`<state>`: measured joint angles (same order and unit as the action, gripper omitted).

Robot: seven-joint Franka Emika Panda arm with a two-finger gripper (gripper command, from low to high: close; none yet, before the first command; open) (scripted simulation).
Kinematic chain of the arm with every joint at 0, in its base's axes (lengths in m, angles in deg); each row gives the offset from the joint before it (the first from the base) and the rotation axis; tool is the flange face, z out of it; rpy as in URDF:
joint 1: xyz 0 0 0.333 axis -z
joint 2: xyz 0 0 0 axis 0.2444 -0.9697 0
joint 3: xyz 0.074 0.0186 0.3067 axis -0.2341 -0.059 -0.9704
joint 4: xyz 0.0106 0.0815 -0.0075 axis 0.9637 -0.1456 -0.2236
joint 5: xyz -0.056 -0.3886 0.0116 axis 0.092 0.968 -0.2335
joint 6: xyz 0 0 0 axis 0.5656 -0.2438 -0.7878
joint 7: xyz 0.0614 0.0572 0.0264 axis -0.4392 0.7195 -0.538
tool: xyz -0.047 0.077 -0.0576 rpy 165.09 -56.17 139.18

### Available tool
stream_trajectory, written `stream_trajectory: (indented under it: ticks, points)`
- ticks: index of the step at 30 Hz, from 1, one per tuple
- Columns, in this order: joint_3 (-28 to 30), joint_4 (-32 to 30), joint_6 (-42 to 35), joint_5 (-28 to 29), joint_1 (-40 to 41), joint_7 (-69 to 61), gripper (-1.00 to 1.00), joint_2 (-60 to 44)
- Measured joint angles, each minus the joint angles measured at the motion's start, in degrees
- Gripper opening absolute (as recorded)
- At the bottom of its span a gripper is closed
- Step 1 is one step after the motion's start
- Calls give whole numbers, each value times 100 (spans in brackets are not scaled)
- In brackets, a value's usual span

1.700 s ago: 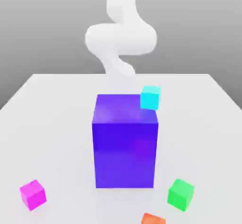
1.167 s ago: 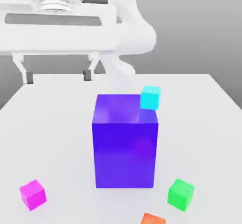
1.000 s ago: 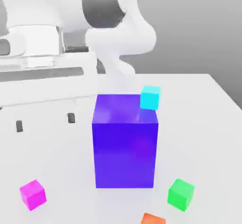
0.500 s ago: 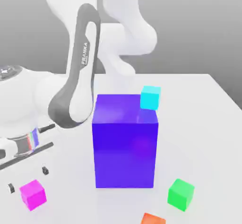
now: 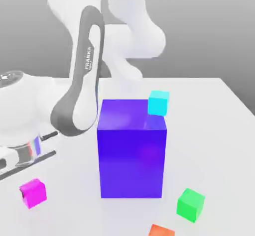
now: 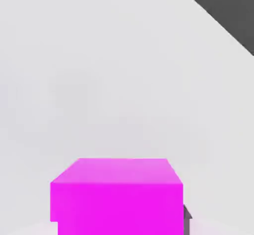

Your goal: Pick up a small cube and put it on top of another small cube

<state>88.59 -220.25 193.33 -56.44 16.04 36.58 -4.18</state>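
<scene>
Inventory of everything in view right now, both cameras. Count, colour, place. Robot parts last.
small cube at the gripper: 1, magenta, between the fingertips, toward the exterior view's left
small cube: 1, bright green, on the table, toward the exterior view's right
small cube: 1, cyan, at the big block's top, toward the exterior view's right
small cube: 1, orange, at the exterior view's bottom edge, partly cut off
big block: 1, blue-purple, standing on the table, middle
table: 1, pale grey-white, under the block and cubes
arm: 1, white with dark grey parts, exterior view's left and upper middle
gripper: 1, white with dark parts, closed on the magenta cube
</scene>
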Motion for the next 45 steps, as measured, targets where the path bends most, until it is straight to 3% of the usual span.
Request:
stream_trajectory:
  ticks: [10,27,45]
  points:
    - [-1124,287,-174,744,-623,-1810,-100,-201]
    - [-1851,-56,-394,1858,-1087,-3818,-100,177]
    - [-2800,-512,-516,2125,-1357,-6421,-100,997]
